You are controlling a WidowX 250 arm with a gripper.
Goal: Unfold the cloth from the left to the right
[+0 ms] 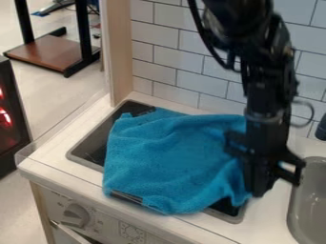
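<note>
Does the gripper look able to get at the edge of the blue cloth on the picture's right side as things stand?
Probably yes: the gripper hangs right at that edge of the cloth, and I see nothing lying over it. Whether it already has hold, I cannot tell.

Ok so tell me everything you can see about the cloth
The cloth is plain blue and looks soft and fuzzy, like towelling. It lies partly spread over the dark stove, rumpled with shallow folds, its edges uneven. Its near side laps past the stove's rim onto the pale counter. The right side bunches and droops beside the gripper, which overlaps it in this view; whether it grips the cloth, I can't tell.
</note>
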